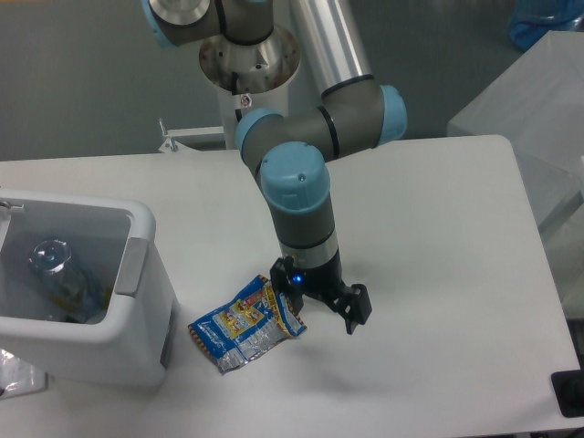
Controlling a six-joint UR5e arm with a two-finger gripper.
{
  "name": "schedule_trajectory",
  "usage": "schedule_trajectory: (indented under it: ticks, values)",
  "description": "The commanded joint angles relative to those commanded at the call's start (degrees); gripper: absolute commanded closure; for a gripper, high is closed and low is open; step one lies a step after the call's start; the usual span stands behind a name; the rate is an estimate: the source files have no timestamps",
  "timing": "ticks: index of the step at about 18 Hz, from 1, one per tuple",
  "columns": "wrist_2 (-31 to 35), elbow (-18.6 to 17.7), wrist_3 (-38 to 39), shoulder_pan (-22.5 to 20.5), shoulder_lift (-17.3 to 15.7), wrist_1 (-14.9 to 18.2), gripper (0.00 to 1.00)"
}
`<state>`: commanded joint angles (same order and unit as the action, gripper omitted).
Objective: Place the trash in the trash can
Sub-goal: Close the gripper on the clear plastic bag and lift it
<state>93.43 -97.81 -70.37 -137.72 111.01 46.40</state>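
I see the gripper [321, 304] low over the table [438, 274], fingers spread and holding nothing, at the snack bag's [245, 324] 3 o'clock edge. The bag lies flat, long axis running 8 to 2 o'clock. At its 9 o'clock stands the trash can [137, 301], a clear bottle [50, 260] inside.

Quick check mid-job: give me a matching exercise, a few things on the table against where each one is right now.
Things:
1. snack bag
2. clear bottle
3. gripper
4. trash can

Places:
A. at the left end of the table
B. lying flat on the table, right of the bin
C. down inside the bin
D. low over the table at the bag's right edge

Pairs: 1-B, 2-C, 3-D, 4-A
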Motion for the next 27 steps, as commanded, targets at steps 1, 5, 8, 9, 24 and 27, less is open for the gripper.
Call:
schedule_trajectory:
  ticks: [1, 5, 8, 9, 24, 27]
  values:
    - [0.0, -0.6, -2.6, -0.5, -0.6, 1.0, 0.00]
    - [0.3, -0.9, -7.2, -1.2, -1.3, 4.6, 0.00]
    - [2.7, -2.1, -10.8, -0.9, -1.6, 5.3, 0.00]
    - [4.6, -2.6, -11.0, -0.8, -1.5, 5.4, 0.00]
    - [2.5, -5.2, -7.1, -0.5, 3.2, 3.2, 0.00]
    - [2.5, -4.8, -6.8, -0.5, 3.6, 1.9, 0.00]
